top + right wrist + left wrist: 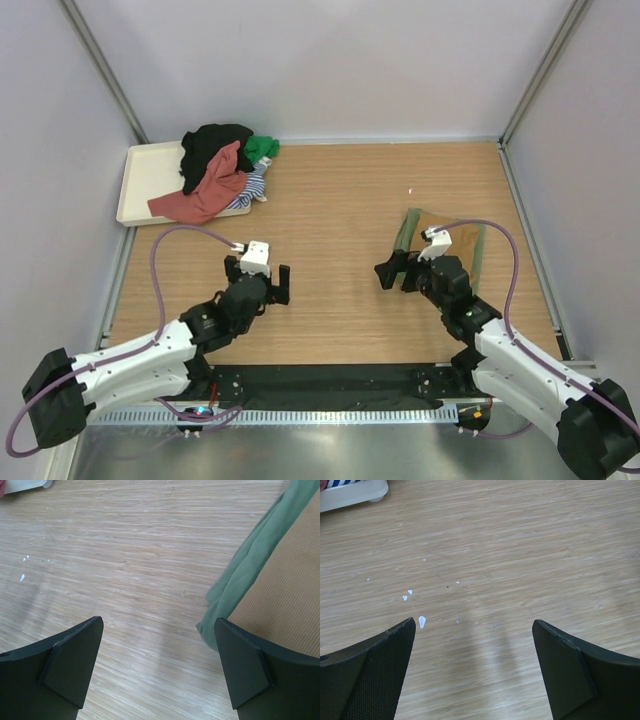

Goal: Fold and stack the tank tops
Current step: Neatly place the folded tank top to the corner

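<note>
As viewed, found left gripper [472, 625], right gripper [159, 622] agape and empty over woodgrain table [520, 555], ribbed mustard top [285, 595] on green top [250, 565] beside latter.

Six tank tops [212, 180], one tray [140, 176], two pincers [258, 284] [400, 272]

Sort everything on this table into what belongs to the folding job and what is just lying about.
For the job:
- heap of unfolded tops, far left
- folded brown top
- folded green top under it

Just lying about:
- cream tray beneath the heap
- white specks
</note>
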You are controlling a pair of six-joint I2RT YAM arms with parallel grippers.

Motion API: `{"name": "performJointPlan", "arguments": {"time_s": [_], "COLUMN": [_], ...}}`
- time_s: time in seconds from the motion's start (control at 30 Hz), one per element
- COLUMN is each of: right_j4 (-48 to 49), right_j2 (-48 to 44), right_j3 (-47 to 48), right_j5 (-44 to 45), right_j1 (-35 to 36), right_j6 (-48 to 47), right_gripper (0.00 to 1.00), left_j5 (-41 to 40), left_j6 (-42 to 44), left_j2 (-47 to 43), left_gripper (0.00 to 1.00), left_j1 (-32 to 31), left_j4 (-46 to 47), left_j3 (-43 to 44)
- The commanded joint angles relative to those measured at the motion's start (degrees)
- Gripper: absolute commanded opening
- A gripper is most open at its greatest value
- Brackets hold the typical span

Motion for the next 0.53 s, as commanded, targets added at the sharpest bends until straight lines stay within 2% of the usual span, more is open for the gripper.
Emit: {"name": "performJointPlan", "arguments": {"time_s": [0.0, 0.2, 0.5], "right_j4": [3.4, 2.4, 1.3], "right_j2": [-0.9, -2.7, -5.3], "right_j3": [-0.1, -0.5, -1.2], "right_j5": [1.7, 2.8, 4.4], "right_j1": [0.1, 0.2, 0.2], "right_j6": [-1.0, -0.9, 0.0], "right_gripper": [1.00, 1.00, 1.00], "left_j5": [-2.3, -0.7, -5.5], "left_j6": [0.8, 0.0, -4.2], "left_j2": [-2.9, -10.1, -21.6], "left_gripper": [1.00, 1.00, 1.00], "left_j1": [0.3, 0.3, 0.3], "left_j4": [4.9, 5.9, 3.5], "left_j3": [-0.9, -4.7, -9.3]}}
